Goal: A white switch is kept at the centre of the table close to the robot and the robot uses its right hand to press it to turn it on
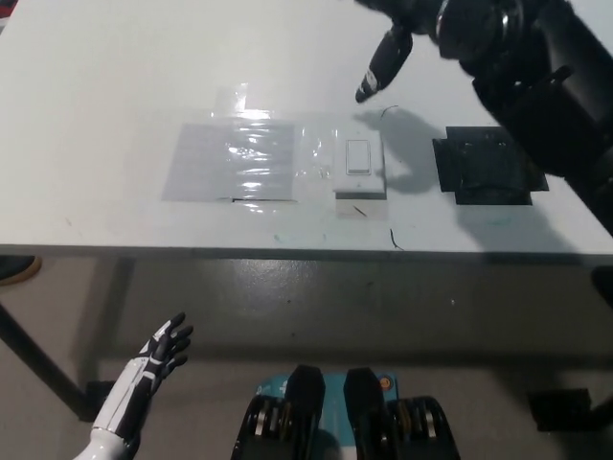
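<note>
White switch (358,166) sits centre frame near the table's (115,86) front edge, beside a taped clear sheet (230,160). Black right hand (421,29) at upper right, one finger (383,65) pointing down above the switch, not touching; the rest I cannot tell. White left hand (161,353) rests lower left, fingers spread, empty.

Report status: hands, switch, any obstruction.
Right hand above table, one finger extended, short of white switch. Left hand open, low beside table. Switch untouched; nothing blocking.

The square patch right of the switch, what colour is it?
Black, seen in the head view: the square patch beside the white switch.
</note>
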Robot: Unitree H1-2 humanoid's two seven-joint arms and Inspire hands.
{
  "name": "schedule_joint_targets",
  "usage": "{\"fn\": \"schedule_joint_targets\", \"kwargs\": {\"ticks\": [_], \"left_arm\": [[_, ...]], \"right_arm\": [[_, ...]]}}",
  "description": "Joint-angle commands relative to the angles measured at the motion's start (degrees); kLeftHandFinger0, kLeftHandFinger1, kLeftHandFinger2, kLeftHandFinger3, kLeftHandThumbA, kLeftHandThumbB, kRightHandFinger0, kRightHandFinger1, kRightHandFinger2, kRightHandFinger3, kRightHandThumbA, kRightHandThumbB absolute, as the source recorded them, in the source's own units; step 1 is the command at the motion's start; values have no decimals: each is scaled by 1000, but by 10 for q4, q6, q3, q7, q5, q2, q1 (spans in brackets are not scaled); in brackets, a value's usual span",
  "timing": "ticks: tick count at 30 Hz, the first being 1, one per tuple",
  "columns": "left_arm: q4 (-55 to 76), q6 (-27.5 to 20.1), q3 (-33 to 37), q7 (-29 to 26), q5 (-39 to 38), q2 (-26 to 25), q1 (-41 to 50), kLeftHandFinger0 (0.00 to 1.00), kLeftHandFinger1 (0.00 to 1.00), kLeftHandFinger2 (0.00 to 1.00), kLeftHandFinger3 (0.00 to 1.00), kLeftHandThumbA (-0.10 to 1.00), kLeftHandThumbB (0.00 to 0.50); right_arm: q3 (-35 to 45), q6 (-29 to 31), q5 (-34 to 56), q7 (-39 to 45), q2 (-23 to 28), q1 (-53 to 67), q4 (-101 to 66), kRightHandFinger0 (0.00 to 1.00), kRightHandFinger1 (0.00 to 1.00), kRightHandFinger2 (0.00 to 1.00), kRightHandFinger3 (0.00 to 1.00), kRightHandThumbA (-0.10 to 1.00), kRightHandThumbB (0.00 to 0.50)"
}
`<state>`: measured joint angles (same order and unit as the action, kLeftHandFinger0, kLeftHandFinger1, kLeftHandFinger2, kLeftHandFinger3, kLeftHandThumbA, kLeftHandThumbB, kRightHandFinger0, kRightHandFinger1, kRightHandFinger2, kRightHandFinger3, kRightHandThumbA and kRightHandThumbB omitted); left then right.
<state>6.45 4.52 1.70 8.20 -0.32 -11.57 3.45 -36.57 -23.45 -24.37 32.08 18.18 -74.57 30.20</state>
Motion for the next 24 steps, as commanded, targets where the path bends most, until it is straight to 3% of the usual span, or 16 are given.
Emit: {"fn": "schedule_joint_targets", "kwargs": {"ticks": [1,4,12,16,19,24], "left_arm": [[21,-8,4,-1,15,-4,1,1000,1000,1000,1000,1000,92],[23,-9,2,2,12,-6,3,1000,1000,1000,1000,1000,85],[19,-6,-1,4,5,-6,-5,1000,1000,1000,1000,1000,99],[25,0,-1,7,3,-8,-9,1000,1000,1000,1000,1000,63],[19,-5,-2,8,-2,-7,-12,1000,1000,1000,1000,1000,34],[21,0,-3,9,-3,-9,-14,1000,1000,1000,1000,1000,75]], "right_arm": [[-31,15,-56,13,-12,-23,8,1000,1000,1000,1000,1000,356],[-40,17,-56,15,-26,-22,26,1000,1000,1000,1000,1000,341],[-56,42,-70,26,-45,-30,71,1000,1000,1000,1000,1000,364],[-60,41,-78,27,-55,-32,95,1000,1000,1000,1000,1000,386],[-70,58,-89,30,-58,-32,107,1000,1000,1000,1000,1000,341],[-73,54,-98,29,-62,-23,113,1000,1000,1000,1000,1000,331]]}}
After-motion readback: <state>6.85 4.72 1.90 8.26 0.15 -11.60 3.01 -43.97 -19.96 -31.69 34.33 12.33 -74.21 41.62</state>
